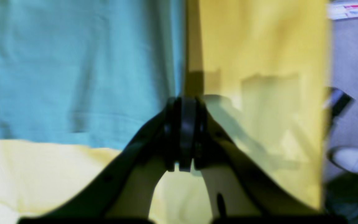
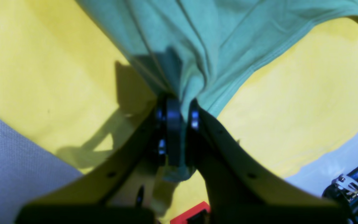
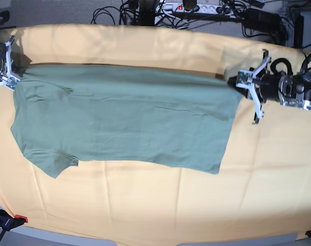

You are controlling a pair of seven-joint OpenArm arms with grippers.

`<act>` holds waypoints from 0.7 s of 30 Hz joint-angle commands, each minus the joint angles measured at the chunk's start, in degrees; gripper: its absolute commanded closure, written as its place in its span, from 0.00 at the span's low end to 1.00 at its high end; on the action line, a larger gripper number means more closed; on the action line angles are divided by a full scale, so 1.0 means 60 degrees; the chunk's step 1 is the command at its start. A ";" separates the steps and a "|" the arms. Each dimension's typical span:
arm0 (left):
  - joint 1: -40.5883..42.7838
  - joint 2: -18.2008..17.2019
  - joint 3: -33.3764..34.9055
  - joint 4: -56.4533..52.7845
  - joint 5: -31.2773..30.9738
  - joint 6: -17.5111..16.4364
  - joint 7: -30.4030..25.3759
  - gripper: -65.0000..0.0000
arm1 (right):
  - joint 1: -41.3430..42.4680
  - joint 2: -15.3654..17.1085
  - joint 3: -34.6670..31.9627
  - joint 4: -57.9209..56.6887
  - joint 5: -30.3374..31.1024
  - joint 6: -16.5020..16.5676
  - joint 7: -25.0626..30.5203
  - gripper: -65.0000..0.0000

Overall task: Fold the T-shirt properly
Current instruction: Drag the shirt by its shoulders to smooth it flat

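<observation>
Across the table's yellow cloth (image 3: pixel 145 205) the T-shirt (image 3: pixel 124 123) is stretched out lengthwise with its far edge held up off the table, its sleeves toward the base view's left side and its hem toward the right, with mild wrinkles over its surface. At the far left corner of the shirt, the right arm's fingers (image 2: pixel 179 124) are clamped shut on a bunched fold of the green fabric near the shoulder; in the right wrist view the cloth gathers into pleats that run straight into the closed pads, and a small tuft pokes out below them. At the opposite end, the left arm's fingers (image 1: pixel 183 124) are pressed together at the shirt's far hem corner; in the left wrist view the shirt's edge runs right down to their tips, and they appear to pinch it, though the blur hides the fabric between them. The shirt's upper edge stretches taut between the two sets of fingers, while its nearer edge rests loose on the cloth.
</observation>
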 commanded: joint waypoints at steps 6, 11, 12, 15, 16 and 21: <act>0.0073 -0.0583 -0.0127 0.0182 0.0222 0.0016 -0.0098 1.00 | 0.0051 0.0270 0.0120 0.0623 -0.0055 -0.0023 -0.0328 1.00; 0.0222 -0.0871 -0.0127 0.0499 0.0215 0.0016 -0.0098 1.00 | -0.0652 0.0404 0.0120 0.1209 0.0051 -0.0023 -0.0798 1.00; 0.0273 -0.0925 -0.0127 0.0597 0.0219 0.0016 -0.0098 1.00 | -0.0787 0.0401 0.0120 0.1293 -0.0055 -0.0023 -0.0878 1.00; 0.0521 -0.1053 -0.0127 0.0911 0.0215 0.0016 -0.0095 1.00 | -0.1067 0.0397 0.0120 0.1421 -0.0222 -0.0023 -0.0962 1.00; 0.0616 -0.1086 -0.0127 0.0991 0.0222 0.0016 -0.0095 1.00 | -0.1104 0.0397 0.0120 0.1421 -0.0219 -0.0023 -0.1009 1.00; 0.0962 -0.1228 -0.0127 0.1060 0.0226 0.0016 -0.0091 1.00 | -0.1191 0.0401 0.0120 0.1421 -0.0222 -0.0023 -0.1290 1.00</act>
